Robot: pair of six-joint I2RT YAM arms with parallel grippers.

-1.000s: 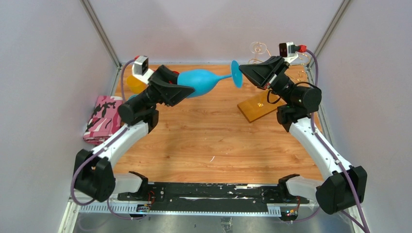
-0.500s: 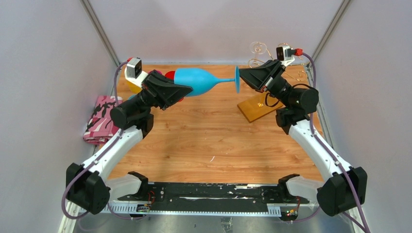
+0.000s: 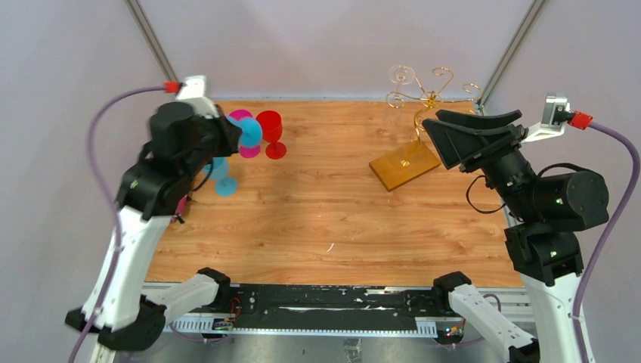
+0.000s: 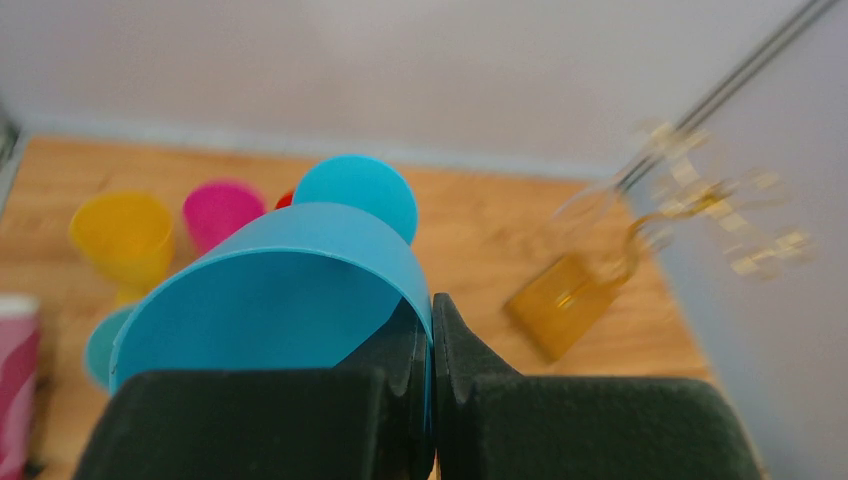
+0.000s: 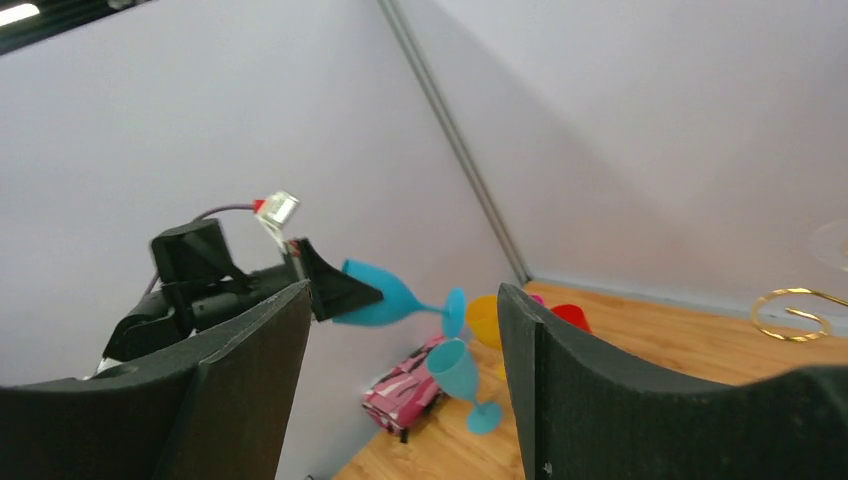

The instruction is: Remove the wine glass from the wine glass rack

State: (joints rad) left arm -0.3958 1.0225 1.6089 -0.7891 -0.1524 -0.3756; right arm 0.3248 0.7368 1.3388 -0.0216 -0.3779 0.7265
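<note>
The blue wine glass [image 4: 290, 290] is off the rack, held sideways in the air at the far left. My left gripper [image 4: 430, 312] is shut on the bowl's rim, and the round foot [image 3: 251, 133] points toward the red glass. In the right wrist view the held wine glass [image 5: 385, 295] hangs above the table. The wine glass rack [image 3: 423, 85], gold wire on an amber wooden base [image 3: 404, 166], stands at the back right with a clear glass on it. My right gripper [image 3: 472, 127] is open and empty beside the rack, raised off the table.
A second blue glass [image 3: 221, 175] stands below the held one, with pink [image 3: 243, 121] and red [image 3: 270, 130] glasses behind it. A yellow glass [image 4: 125, 235] and a pink camouflage cloth [image 5: 405, 390] are by the left wall. Grey walls close in on both sides.
My right gripper let go of the glass's foot, opened, and drew back to the right and up. My left gripper closed on the rim and swung the glass far left.
</note>
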